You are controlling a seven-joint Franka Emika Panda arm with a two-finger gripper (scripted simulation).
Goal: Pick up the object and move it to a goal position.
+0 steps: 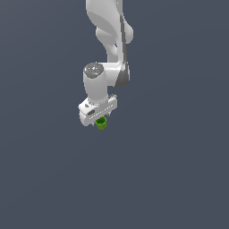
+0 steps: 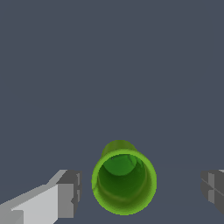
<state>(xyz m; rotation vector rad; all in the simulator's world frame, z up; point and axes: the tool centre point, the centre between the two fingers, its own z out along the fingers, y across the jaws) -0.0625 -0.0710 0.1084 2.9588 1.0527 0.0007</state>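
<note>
Item: small glossy bright green hollow plastic cup (image 2: 124, 181), seen upright between wide-spread grey fingers (image 2: 70, 194) of white gripper (image 1: 101, 117), untouched; no writing seen

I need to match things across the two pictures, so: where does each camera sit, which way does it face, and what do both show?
Exterior view: sits off the arm, looking at the white arm and its gripper hanging over the green cup; exact standpoint unknown.
Wrist view: sits on the wrist, looking down past the gripper into the open mouth of the green cup; one finger shows each side, jaws spread apart, not touching it.
Shared: the cup, the gripper and the plain grey ground.
</note>
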